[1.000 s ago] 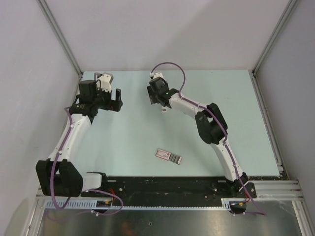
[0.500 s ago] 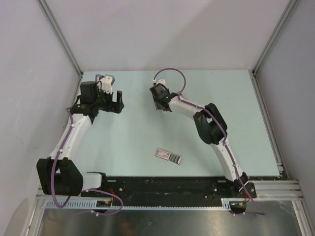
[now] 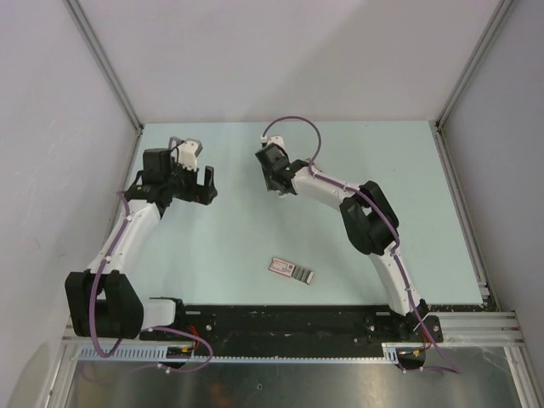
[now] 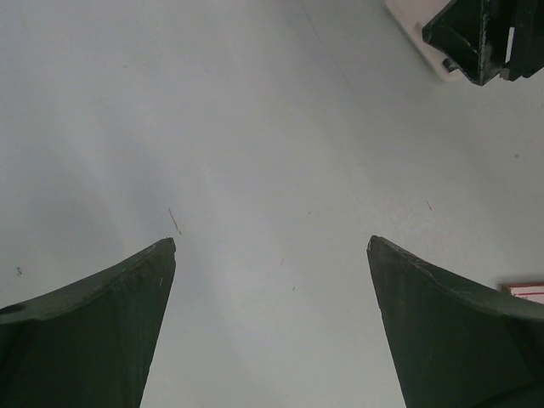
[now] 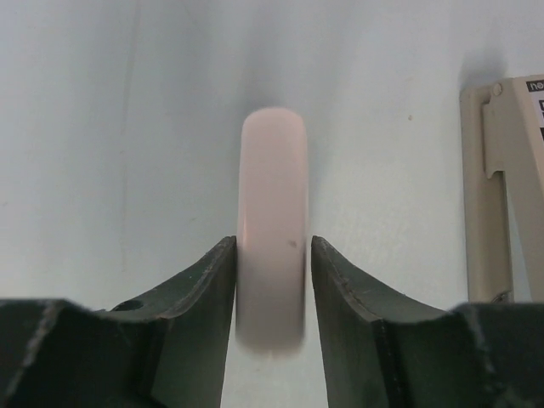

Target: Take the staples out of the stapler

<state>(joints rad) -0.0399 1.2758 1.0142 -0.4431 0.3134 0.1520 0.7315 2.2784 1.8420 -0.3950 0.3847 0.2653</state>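
My right gripper (image 5: pixel 272 242) is shut on the stapler (image 5: pixel 272 170), its fingers pressing either side of a pale pink rounded bar that stands up from the table. A beige flat part with a label (image 5: pixel 501 195) lies just to its right. In the top view the right gripper (image 3: pixel 279 180) sits at the back middle and hides the stapler. My left gripper (image 3: pixel 206 183) is open and empty, hovering over bare table (image 4: pixel 272 242) to the left of it. A corner of the pale stapler (image 4: pixel 410 19) shows under the right gripper (image 4: pixel 480 34). No staples show.
A flat pink-and-grey packet (image 3: pixel 291 269) lies near the front middle of the table; its edge shows in the left wrist view (image 4: pixel 523 291). Grey walls close in the table on the left, back and right.
My left gripper has moved a little toward the near side and turned. My right gripper has shifted slightly and its wrist has turned, still at the stapler.
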